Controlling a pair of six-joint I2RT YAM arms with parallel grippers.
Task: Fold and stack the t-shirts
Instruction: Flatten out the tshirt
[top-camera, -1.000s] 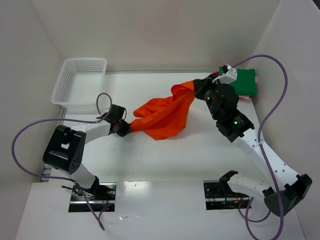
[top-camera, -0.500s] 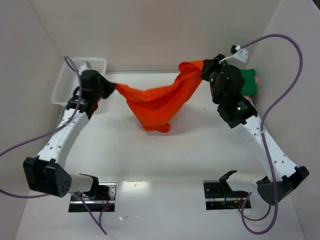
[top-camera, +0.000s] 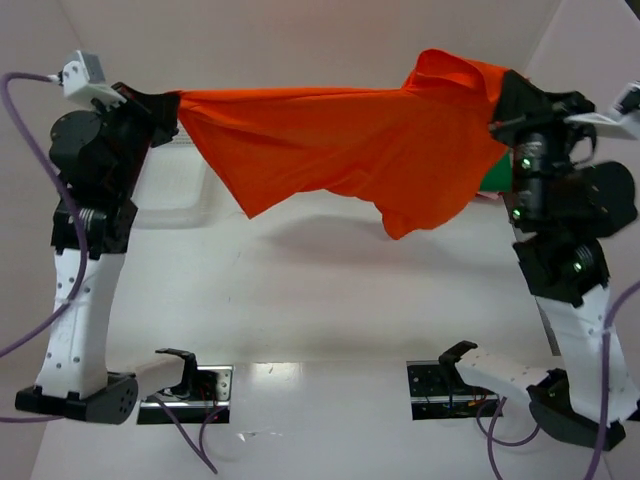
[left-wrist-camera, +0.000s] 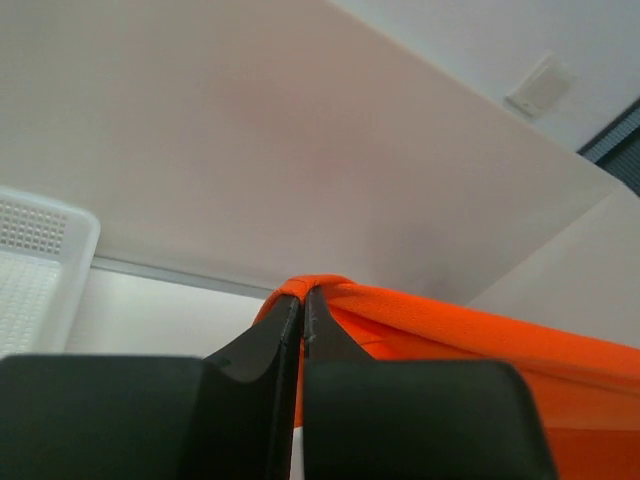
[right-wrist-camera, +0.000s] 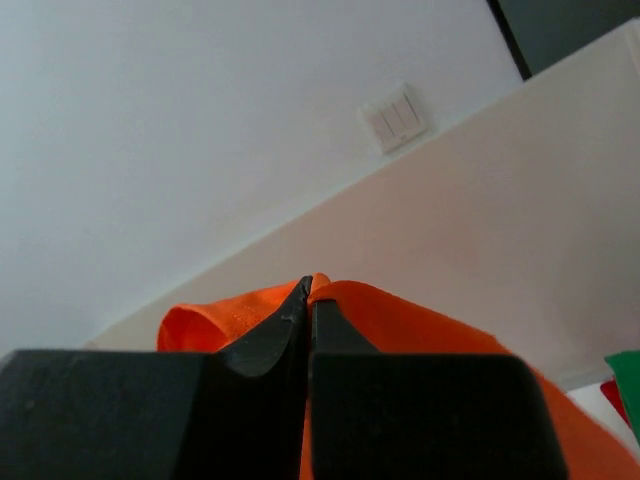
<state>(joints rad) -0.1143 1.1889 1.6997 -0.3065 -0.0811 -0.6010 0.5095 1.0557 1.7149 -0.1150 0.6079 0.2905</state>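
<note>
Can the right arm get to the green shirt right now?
Probably not: right gripper is shut on the orange t-shirt, stretched in the air to the left gripper; the green shirt lies below it.

We see a glossy white surface (top-camera: 330, 320), pale panels (top-camera: 300, 50) behind and beside it; beyond the surface, a wall switch (right-wrist-camera: 397, 117) and a dark pane (right-wrist-camera: 565, 25).
</note>
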